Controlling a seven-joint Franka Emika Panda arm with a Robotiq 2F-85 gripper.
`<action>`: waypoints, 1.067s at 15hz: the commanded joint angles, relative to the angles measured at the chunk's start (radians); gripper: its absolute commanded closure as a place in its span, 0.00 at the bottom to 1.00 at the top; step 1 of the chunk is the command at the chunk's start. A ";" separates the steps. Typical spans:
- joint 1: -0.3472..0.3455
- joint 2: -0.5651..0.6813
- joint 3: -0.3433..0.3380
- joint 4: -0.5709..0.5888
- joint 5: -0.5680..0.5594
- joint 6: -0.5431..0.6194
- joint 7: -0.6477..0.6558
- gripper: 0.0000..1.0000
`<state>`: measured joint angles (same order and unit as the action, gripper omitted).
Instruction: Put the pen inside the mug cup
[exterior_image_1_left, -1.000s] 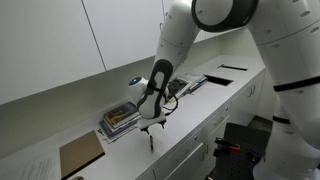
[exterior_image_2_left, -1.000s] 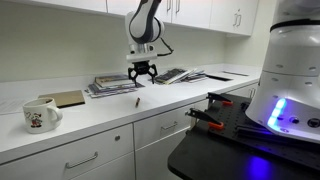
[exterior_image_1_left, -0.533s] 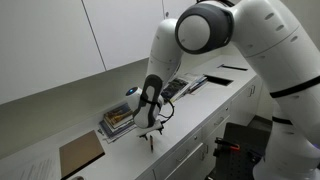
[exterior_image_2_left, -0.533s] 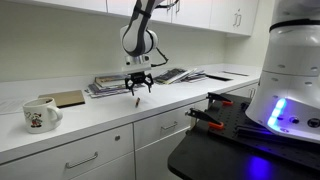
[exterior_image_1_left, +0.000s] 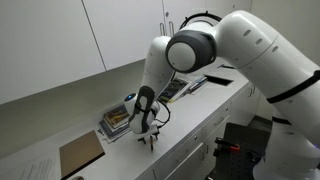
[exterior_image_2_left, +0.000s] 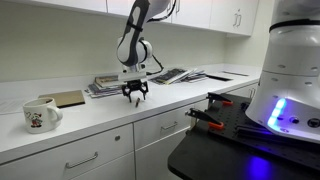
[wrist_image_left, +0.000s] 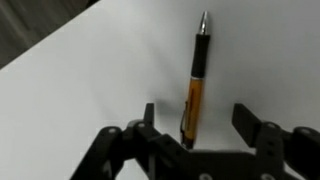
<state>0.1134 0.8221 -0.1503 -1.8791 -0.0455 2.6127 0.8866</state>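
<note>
The pen (wrist_image_left: 196, 75) is orange and black with a silver tip. It lies flat on the white counter, pointing away from the wrist camera. My gripper (wrist_image_left: 196, 112) is open and straddles the pen's near end, one finger on each side and not touching it. In both exterior views the gripper (exterior_image_1_left: 146, 130) (exterior_image_2_left: 133, 97) hangs just above the counter in front of the books, with the pen (exterior_image_1_left: 152, 141) a thin dark stick under it. The mug cup (exterior_image_2_left: 39, 113) is cream with a picture and stands far off along the counter. Only its dark rim (exterior_image_1_left: 75, 177) shows at a frame's bottom edge.
A flat stack of books (exterior_image_1_left: 120, 118) (exterior_image_2_left: 108, 85) lies just behind the gripper. A flat brown board (exterior_image_1_left: 80, 153) (exterior_image_2_left: 68, 98) lies between the books and the mug. Loose magazines (exterior_image_2_left: 180, 74) are spread further along. Wall cabinets hang above, and the counter's front edge is close.
The gripper has come down towards the counter and shifted a little towards the books, so its open fingers now sit over the pen. The pen and mug have not moved.
</note>
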 joint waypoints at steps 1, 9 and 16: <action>0.003 0.040 -0.011 0.052 0.059 0.009 -0.049 0.47; -0.007 0.000 0.006 0.041 0.090 0.011 -0.233 1.00; -0.031 -0.076 0.059 -0.015 0.054 0.125 -0.588 0.95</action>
<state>0.1054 0.8013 -0.1254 -1.8310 0.0211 2.6737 0.4260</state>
